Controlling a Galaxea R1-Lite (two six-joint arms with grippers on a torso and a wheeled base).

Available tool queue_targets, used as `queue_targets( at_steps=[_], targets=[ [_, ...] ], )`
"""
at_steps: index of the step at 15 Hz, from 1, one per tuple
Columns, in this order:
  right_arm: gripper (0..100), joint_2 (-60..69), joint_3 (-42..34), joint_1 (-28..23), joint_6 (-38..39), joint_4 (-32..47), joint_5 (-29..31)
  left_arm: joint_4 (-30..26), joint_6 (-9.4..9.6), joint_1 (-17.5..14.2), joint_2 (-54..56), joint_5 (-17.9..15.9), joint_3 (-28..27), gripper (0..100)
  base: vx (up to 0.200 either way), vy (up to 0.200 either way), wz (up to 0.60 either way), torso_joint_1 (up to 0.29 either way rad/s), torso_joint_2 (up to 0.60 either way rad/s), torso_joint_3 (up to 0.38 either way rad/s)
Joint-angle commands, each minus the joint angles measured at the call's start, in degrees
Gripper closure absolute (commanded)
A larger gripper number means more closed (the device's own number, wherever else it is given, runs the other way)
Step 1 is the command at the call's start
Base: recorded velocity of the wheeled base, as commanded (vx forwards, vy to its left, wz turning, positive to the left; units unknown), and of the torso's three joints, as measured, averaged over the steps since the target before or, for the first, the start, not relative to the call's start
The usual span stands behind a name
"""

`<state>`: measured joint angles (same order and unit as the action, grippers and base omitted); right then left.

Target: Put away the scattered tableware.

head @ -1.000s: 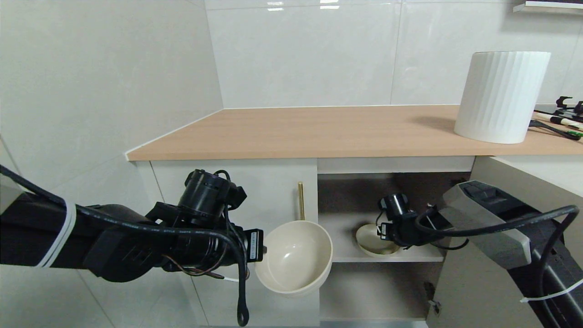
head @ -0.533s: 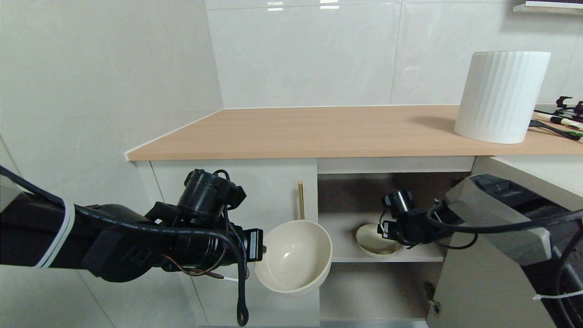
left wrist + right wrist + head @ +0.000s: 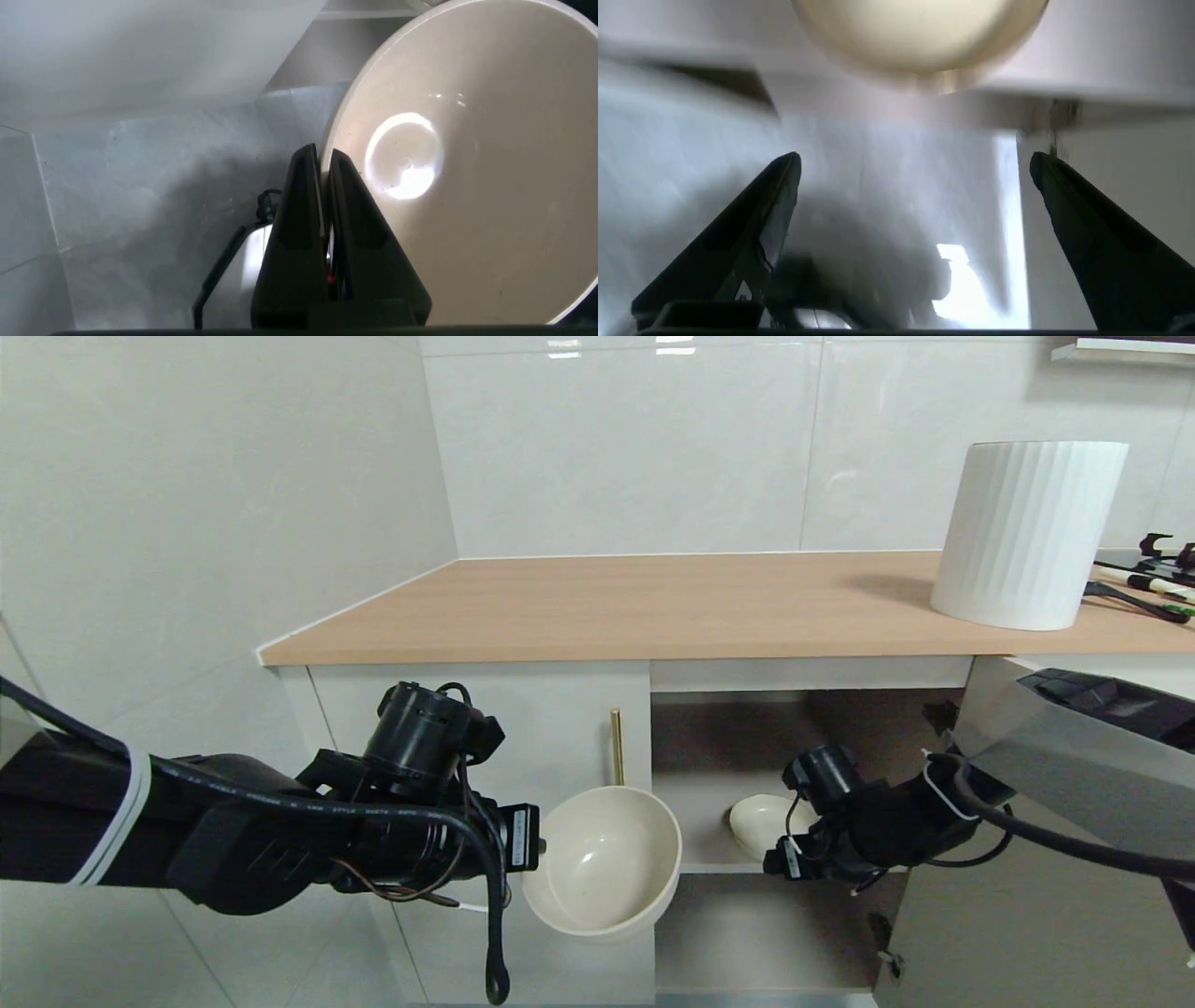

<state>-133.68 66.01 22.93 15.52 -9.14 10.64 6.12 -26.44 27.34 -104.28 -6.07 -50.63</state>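
Bowl (image 3: 602, 863) rim tight in left gripper (image 3: 325, 166); right gripper (image 3: 913, 170) wide apart.

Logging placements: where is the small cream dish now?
Head view, right of centre: the dish sits on the open cupboard's shelf, just beyond the open right gripper.

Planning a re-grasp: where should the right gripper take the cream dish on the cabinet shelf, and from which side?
Take the cream dish by its near rim, coming level from the open front. It sits low on the shelf under the countertop, so an approach from above looks blocked.
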Motion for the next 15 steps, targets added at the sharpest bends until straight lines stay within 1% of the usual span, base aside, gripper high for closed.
queue_targets(
  at_steps=[1,5,7,11,15],
  targets=[
    [0,-0.1,1.3,0.6,-0.3,1.8,0.0,0.0,-0.01,0.0,0.0,0.0,-0.1,100,0.000,0.000,0.00,0.000,0.00,0.000],
    [0,-4.7,6.7,0.7,-0.2,4.8,1.0,0.0,-0.01,0.0,0.0,0.0,-0.1,100,0.000,0.000,0.00,0.000,0.00,0.000],
    [0,-5.9,9.0,0.7,0.0,8.1,1.0,0.0,-0.01,0.0,0.0,0.0,-0.3,100,0.000,0.000,0.00,0.000,0.00,0.000],
    [0,-7.7,11.2,0.4,0.3,8.4,1.1,0.0,-0.01,0.0,-0.1,0.0,-0.3,100,0.000,0.000,0.00,0.000,0.00,0.000],
    [0,-10.3,14.5,-1.3,1.8,8.4,2.0,0.0,-0.01,0.0,0.0,0.0,-0.3,100,0.000,0.000,0.00,0.000,0.00,0.000]
  ],
)
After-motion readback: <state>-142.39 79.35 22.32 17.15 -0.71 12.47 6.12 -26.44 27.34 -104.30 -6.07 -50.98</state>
